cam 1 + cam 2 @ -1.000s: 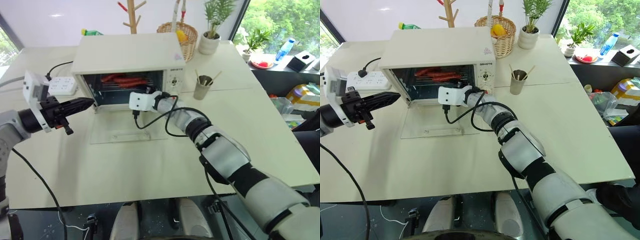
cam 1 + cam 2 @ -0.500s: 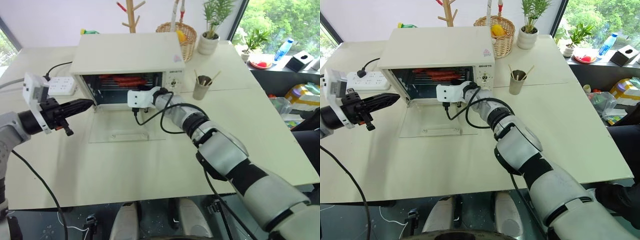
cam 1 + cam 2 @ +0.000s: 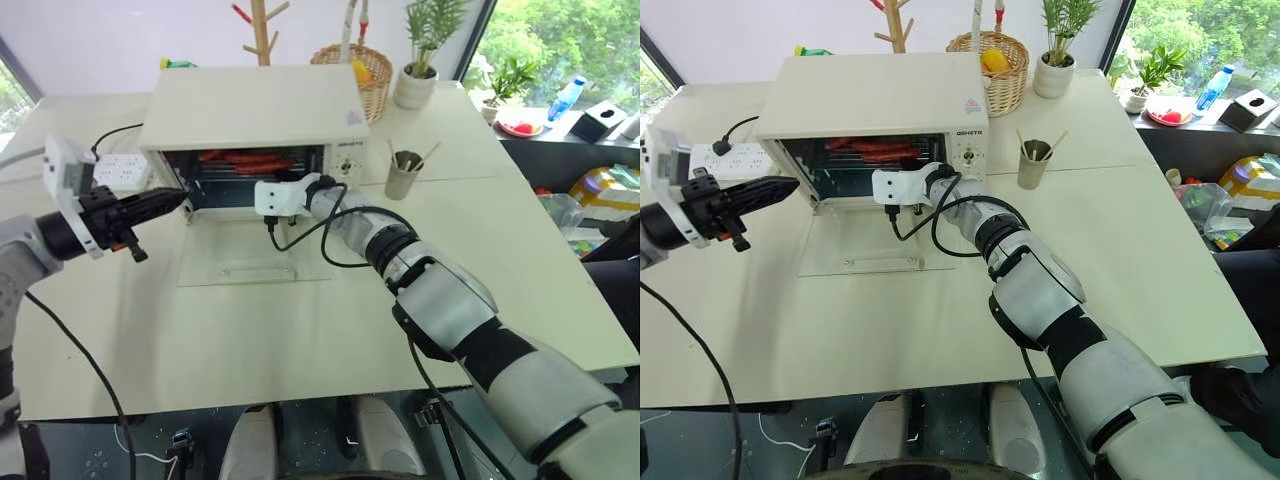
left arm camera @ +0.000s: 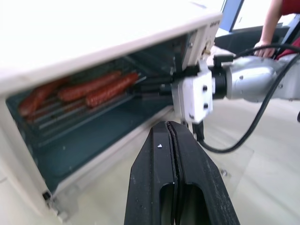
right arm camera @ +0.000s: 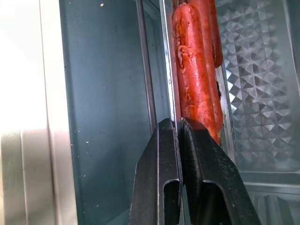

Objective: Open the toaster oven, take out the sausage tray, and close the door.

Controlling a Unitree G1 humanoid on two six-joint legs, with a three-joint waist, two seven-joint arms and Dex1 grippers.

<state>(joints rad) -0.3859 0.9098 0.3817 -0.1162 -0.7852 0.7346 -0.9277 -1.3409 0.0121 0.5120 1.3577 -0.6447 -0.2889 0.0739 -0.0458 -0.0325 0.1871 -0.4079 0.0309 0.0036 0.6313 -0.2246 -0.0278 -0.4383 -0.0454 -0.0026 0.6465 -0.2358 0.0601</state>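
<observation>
Right wrist view: the sausage tray (image 5: 174, 70) sits inside the toaster oven (image 3: 250, 110), and the right gripper (image 5: 180, 129) has its two fingers pinched onto the tray's thin front rim, probably to draw it out. The door (image 3: 255, 255) lies flat open before the oven. That arm reaches level into the oven's mouth. The left gripper (image 3: 160, 203), fingers pressed together and empty, hovers beside the oven's left front corner.
</observation>
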